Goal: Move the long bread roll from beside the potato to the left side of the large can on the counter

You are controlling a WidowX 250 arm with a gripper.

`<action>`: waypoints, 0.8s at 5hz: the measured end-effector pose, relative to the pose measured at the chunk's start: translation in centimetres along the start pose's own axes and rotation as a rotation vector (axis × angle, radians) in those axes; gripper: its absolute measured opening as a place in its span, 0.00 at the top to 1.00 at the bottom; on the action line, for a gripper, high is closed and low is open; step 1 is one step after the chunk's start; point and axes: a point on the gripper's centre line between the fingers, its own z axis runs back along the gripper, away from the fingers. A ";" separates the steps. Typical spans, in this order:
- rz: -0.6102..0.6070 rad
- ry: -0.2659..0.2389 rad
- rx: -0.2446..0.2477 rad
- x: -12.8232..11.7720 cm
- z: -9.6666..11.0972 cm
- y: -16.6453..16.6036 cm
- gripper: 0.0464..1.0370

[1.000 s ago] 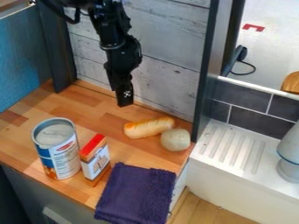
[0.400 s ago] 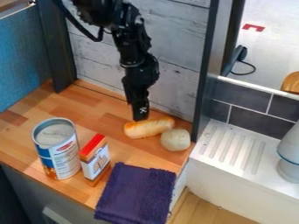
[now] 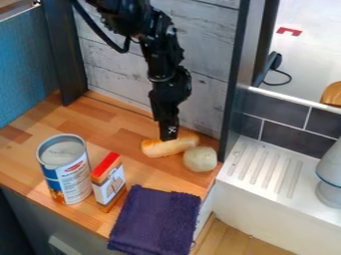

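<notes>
The black claw (image 3: 169, 137) hung over the bread-like roll (image 3: 154, 148), about on the frame's centre line and just below mid-height; whether it was spread wide or drawn narrow could not be told. Over the last second it had come down and rightward from above the back of the counter (image 3: 110, 127), which brought it from well apart from the roll to right at it, while the roll itself had not shifted. The roll lay on its side, its right end against or just beside a pale, round lump (image 3: 200, 159). Farther out, at lower left, stood an open-looking can (image 3: 72, 179) with a red-topped box (image 3: 109, 188) upright beside it, and a folded purple cloth (image 3: 154, 221) lay at the lower centre, over the counter's front edge. The claw's tip hid part of the roll's upper edge, so contact between them could not be made out. The arm was cut off at the top, and a pale, blue-lined object (image 3: 329, 172) at the right edge was cropped too.
</notes>
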 end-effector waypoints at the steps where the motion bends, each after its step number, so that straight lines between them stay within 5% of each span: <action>1: 0.013 0.000 0.002 0.0 -0.6 0.0 0.04; 4: 0.018 0.006 -0.021 -0.1 -1.9 -0.3 0.04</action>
